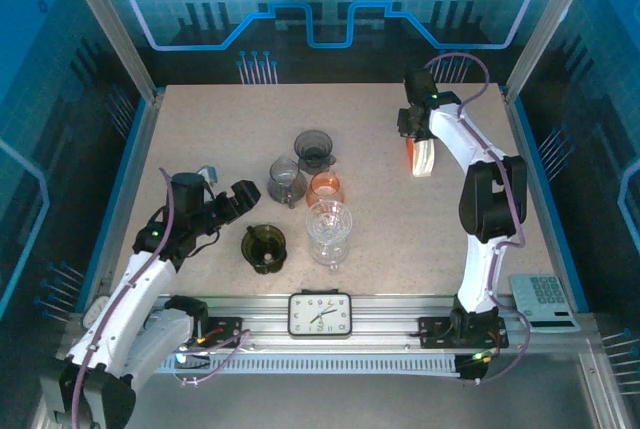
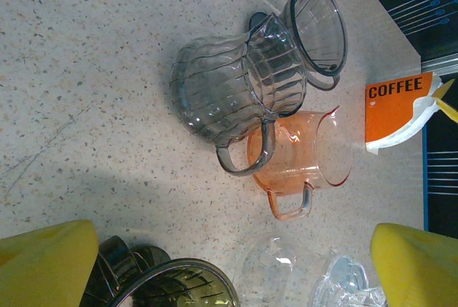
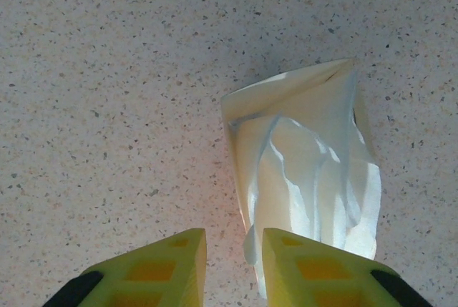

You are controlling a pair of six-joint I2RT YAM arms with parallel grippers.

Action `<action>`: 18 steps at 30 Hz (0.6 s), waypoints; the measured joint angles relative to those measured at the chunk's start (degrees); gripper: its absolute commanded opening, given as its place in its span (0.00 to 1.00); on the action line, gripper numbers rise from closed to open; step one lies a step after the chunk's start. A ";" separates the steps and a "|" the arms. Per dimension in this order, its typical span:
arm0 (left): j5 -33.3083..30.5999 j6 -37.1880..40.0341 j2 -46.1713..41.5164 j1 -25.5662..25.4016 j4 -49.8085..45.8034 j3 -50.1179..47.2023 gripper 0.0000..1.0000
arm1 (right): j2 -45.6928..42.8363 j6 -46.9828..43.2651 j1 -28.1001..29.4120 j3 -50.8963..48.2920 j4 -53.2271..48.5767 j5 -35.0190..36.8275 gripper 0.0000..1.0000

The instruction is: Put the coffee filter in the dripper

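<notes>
The right pincer [image 3: 232, 250] hangs low over the far right of the table [image 1: 200, 119]. Its yellow fingers are drawn close with a thin slit between them, right at the lower edge of the white coffee filter [image 3: 308, 171]; whether the paper is actually nipped cannot be told. The filter lies crumpled and half-opened beside its orange COFFEE packet [image 2: 397, 103], well apart from the drippers, so a carry toward the middle is probably needed. The left pincer [image 2: 229, 257] is spread wide just beside that cluster, likely placed to steady a dripper: the grey ribbed jug [image 2: 229, 96] touches the orange jug [image 2: 308, 153], with the clear dripper [image 1: 329, 229] nearer. The table is speckled beige, framed by aluminium rails and blue patterned walls, with a clock [image 1: 320, 314] at its near edge.
</notes>
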 measured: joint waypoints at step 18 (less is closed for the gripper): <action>0.00 0.00 0.00 0.63 0.15 -0.20 0.99 | 2.73 -0.83 0.00 2.16 -1.75 1.97 0.19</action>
